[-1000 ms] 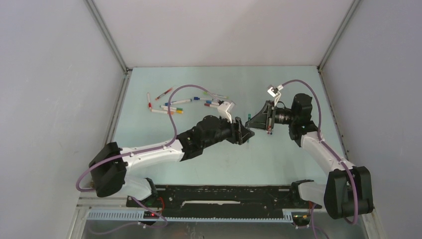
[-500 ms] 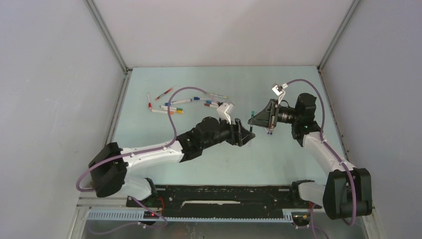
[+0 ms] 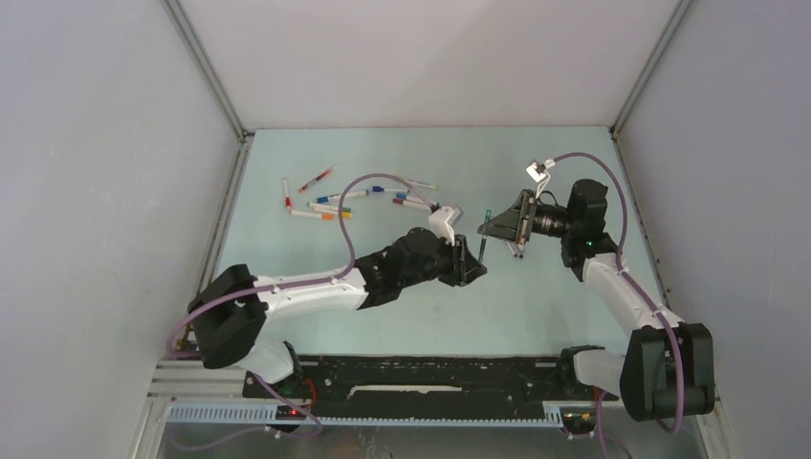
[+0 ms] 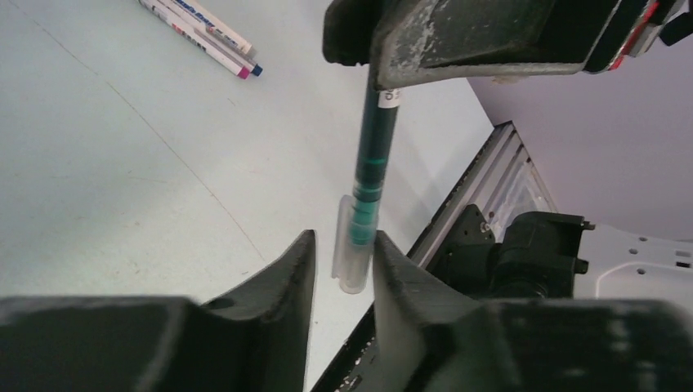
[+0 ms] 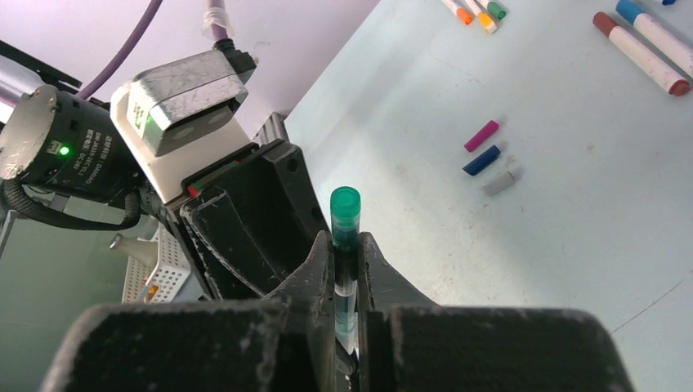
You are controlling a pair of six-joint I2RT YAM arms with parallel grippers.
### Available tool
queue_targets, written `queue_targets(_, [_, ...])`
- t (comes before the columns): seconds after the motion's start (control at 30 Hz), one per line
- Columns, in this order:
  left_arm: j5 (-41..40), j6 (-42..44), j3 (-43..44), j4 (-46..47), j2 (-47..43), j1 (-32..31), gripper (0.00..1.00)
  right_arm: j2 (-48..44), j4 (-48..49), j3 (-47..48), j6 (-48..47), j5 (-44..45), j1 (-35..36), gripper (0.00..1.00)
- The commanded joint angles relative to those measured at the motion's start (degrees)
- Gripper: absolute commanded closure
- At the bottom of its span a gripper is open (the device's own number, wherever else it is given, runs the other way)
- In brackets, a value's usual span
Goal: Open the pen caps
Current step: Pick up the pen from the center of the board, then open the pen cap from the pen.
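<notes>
My right gripper (image 3: 493, 228) is shut on a green pen (image 3: 483, 236) and holds it upright above the table. In the right wrist view the pen's green end (image 5: 345, 212) sticks out past my right gripper (image 5: 345, 245). In the left wrist view the pen (image 4: 376, 143) hangs down, with a clear cap (image 4: 354, 249) on its lower end. My left gripper (image 4: 343, 261) is open round that cap. The cap lies against one finger, with a gap to the other. It sits just below the right gripper in the top view (image 3: 470, 261).
Several capped pens (image 3: 335, 201) lie at the table's back left. Loose caps, magenta (image 5: 481, 135), blue (image 5: 482, 160) and grey (image 5: 500, 181), lie on the table under the left arm. Two pens (image 4: 204, 37) lie nearby. The black base rail (image 3: 430, 378) runs along the near edge.
The right gripper has moved the pen slightly to the right. The left arm has swung its elbow to the right, and its gripper now sits lower, under the pen.
</notes>
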Motion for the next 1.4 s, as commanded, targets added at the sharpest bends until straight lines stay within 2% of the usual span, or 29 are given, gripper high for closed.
queue_targets(0.0, [0.54,-0.44,4.13,0.13,0.64,-0.27,0.71,-1.10,-0.14,0.35,-0.23,0.50,0.17,1.00])
queue_targets(0.03, [0.77,-0.40,4.23,0.10,0.72,-0.27,0.78,-1.10,-0.24,0.35,-0.38,0.59,0.17,1.00])
queue_targets(0.1, [1.37,-0.29,4.50,-0.19,1.14,-0.27,0.99,-1.10,-0.41,0.30,-0.56,0.72,0.28,1.00])
queue_targets(0.13, [1.83,-0.13,4.72,-0.28,1.39,-0.27,1.00,-1.17,-0.24,0.32,-0.62,1.08,0.23,1.00])
queue_targets(0.3, [6.31,0.08,5.54,-1.38,3.63,-0.27,1.00,-3.00,0.91,2.56,1.38,8.32,-2.84,1.00])
queue_targets(0.43, [10.51,0.74,5.55,-3.41,5.56,-0.27,1.00,0.28,-5.16,14.34,0.35,13.14,-6.05,1.00])
queue_targets(0.57, [12.57,1.62,4.11,-3.68,6.05,-0.27,1.00,2.87,-6.07,21.88,2.37,15.96,-9.62,1.00])
queue_targets(0.7, [13.64,2.34,2.72,-4.88,6.23,-0.27,1.00,3.27,-6.61,24.21,2.41,17.31,-10.59,1.00])
queue_targets(0.8, [13.18,2.66,0.99,-4.78,4.96,-0.27,1.00,3.35,-10.83,24.14,-0.65,18.07,-10.68,1.00])
queue_targets(1.07, [3.36,5.30,-4.29,-6.02,-3.80,-0.26,1.00,4.74,-19.01,16.50,-22.21,14.43,-13.97,1.00])
queue_targets(1.2, [-3.72,6.68,-6.98,-7.81,-8.98,-0.27,1.00,7.64,-22.47,16.32,-26.07,13.24,-16.63,1.00])
queue_targets(1.37, [-12.51,7.58,-10.10,-10.06,-15.33,-0.22,1.00,9.88,-25.02,16.35,-31.12,17.52,-17.69,1.00])
